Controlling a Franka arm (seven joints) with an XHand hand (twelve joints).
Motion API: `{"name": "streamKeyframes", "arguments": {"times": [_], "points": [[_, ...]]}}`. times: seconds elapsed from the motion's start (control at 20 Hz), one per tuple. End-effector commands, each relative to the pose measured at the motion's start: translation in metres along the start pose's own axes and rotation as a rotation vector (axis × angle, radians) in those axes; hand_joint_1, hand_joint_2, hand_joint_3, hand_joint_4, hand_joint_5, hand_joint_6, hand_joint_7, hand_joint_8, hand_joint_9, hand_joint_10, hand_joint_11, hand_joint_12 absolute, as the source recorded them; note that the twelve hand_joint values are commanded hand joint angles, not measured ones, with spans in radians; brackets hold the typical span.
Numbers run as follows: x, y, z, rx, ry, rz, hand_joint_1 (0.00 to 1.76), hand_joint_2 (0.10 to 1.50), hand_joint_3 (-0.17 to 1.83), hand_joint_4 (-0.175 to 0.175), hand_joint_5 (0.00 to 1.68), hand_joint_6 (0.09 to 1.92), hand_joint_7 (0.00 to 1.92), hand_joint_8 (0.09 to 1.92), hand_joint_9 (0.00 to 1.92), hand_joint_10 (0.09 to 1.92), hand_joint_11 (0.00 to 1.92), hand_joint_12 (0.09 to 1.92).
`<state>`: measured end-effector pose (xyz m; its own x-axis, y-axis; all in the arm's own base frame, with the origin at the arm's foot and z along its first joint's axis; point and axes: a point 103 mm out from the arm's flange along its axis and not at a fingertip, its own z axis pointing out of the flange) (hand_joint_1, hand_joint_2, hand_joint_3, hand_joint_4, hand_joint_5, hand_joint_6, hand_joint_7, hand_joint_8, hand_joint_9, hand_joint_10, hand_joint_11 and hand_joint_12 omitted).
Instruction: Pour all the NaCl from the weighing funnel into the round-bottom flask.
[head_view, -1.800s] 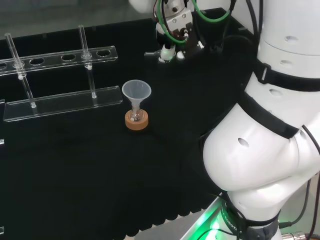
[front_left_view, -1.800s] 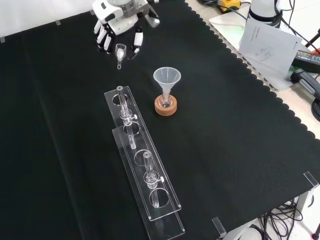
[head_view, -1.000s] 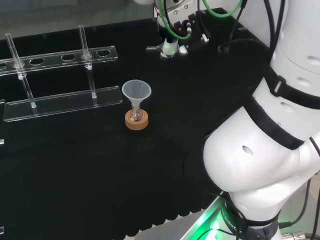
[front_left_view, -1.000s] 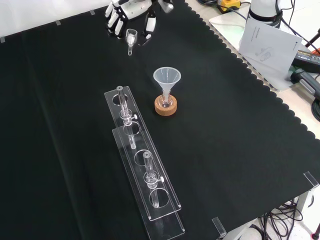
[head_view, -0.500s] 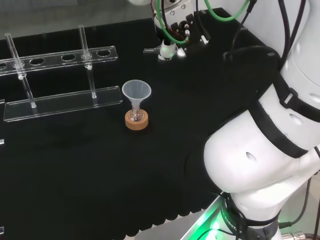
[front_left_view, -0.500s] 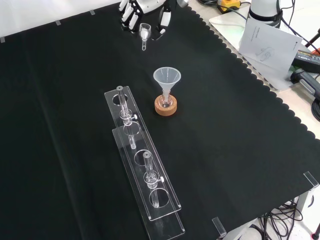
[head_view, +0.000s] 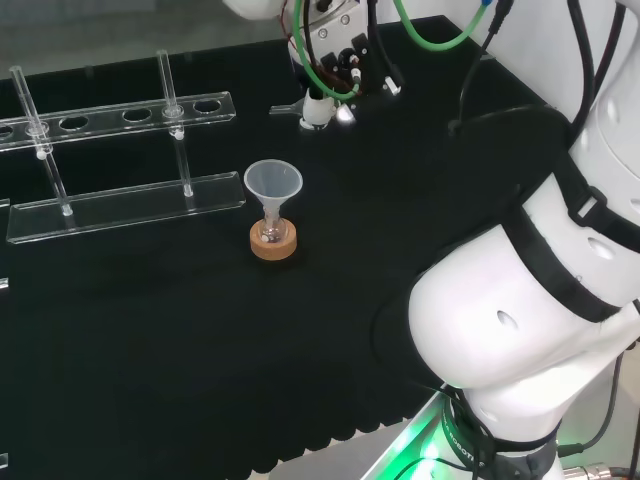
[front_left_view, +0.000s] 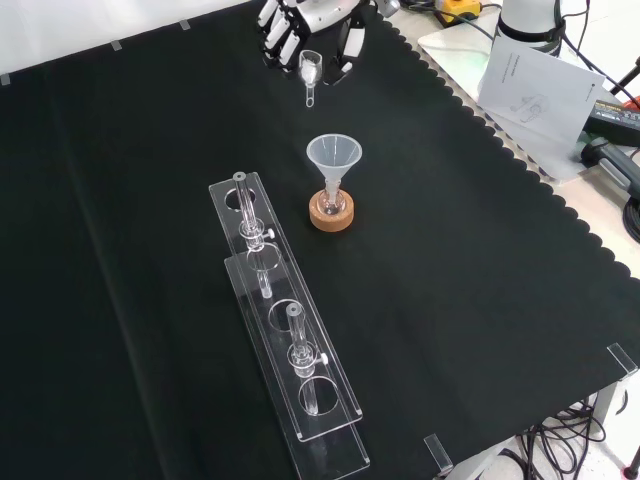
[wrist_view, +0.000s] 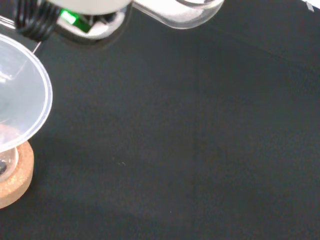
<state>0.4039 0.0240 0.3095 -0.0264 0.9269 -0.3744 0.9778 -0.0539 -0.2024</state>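
Carrying the weighing funnel (front_left_view: 310, 70) in curled fingers, the hand (front_left_view: 318, 25) has moved nearer the flask's funnel (front_left_view: 333, 155), so pouring seems close.

**Clear ware on matt black cloth**

The desk (front_left_view: 480, 300) is covered in matt black cloth with a fine weave and a scalloped edge. The rack (front_left_view: 285, 350) looks like clear, glossy acrylic, and the tubes standing in it look like clear glass. The funnel (front_left_view: 334, 156) is translucent, slightly frosted plastic; under it the stand (front_left_view: 331, 214) is rough, grainy tan cork. The weighing funnel (front_left_view: 311, 70) is clear and glossy, with white powder inside in the wrist view. The robot hand (front_left_view: 300, 15) has smooth white and black plastic shells. The arm's links (head_view: 520, 330) are glossy white with matt black bands.
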Motion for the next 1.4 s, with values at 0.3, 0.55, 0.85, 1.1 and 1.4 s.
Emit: {"name": "streamKeyframes", "arguments": {"times": [0.3, 0.55, 0.85, 1.1, 1.4], "points": [[0.001, -0.002, -0.001, -0.005, -0.004, 0.003, 1.1, 0.7, 0.64, 0.175, 1.19, 0.81, 0.72, 0.68, 1.06, 0.37, 0.77, 1.09], [-0.003, -0.001, -0.001, 0.003, 0.011, 0.0, 1.1, 0.7, 0.64, 0.175, 1.19, 0.81, 0.72, 0.67, 1.06, 0.37, 0.77, 1.09], [-0.001, -0.003, 0.009, 0.017, -0.01, -0.014, 1.1, 0.7, 0.64, 0.175, 1.2, 0.8, 0.72, 0.67, 1.06, 0.37, 0.77, 1.09], [0.007, -0.008, 0.019, 0.04, -0.039, -0.025, 1.1, 0.7, 0.64, 0.175, 1.2, 0.8, 0.72, 0.67, 1.07, 0.36, 0.78, 1.09], [0.014, -0.011, 0.025, 0.069, -0.113, -0.037, 1.1, 0.7, 0.64, 0.175, 1.2, 0.8, 0.72, 0.67, 1.07, 0.36, 0.78, 1.09]]}}
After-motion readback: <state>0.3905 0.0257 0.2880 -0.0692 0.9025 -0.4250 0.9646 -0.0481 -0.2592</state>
